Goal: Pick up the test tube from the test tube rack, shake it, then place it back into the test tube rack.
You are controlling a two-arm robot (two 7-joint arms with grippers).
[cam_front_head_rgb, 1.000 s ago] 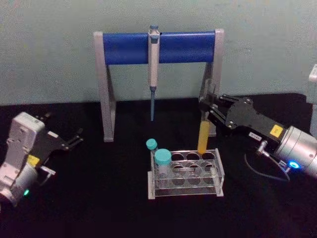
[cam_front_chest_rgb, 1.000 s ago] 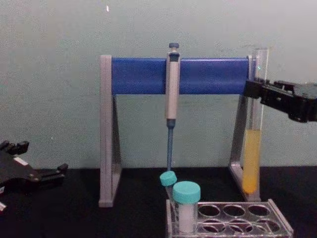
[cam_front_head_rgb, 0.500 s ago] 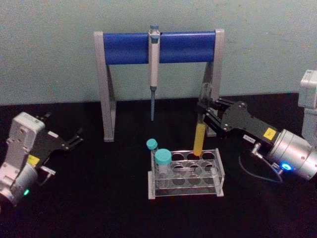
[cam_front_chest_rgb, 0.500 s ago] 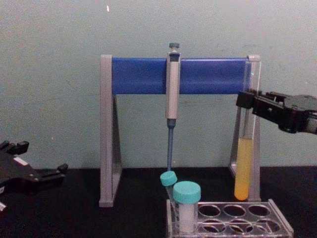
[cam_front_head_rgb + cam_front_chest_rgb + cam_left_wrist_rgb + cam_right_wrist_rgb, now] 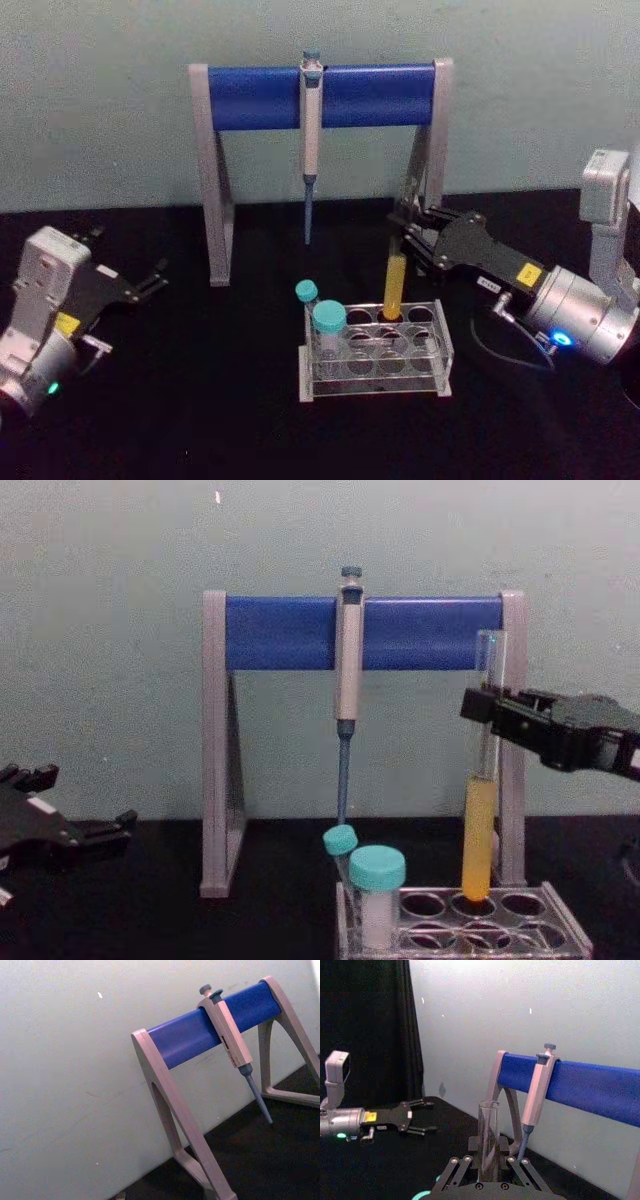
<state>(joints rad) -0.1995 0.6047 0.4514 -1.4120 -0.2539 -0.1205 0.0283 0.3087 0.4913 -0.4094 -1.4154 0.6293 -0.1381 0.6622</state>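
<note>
Test tube (image 5: 393, 288): long clear glass, uncapped, yellow liquid in the lower part. It stands near upright, with its bottom end at the mouth of a back-row hole in the test tube rack (image 5: 372, 382).
Right tool (image 5: 401, 238): reaches in from the right and pinches the tube on its bare upper glass, above the liquid; the tube's rim stands clear above the fingers.
Left tool (image 5: 152, 279): fingers spread, holding nothing, low over the counter (image 5: 220, 400) at far left, well apart from the rack.
Teal-capped tubes (image 5: 328, 320): two, at the rack's left end.
Pipette stand (image 5: 260, 96) with pipette (image 5: 311, 110): behind the rack.
</note>
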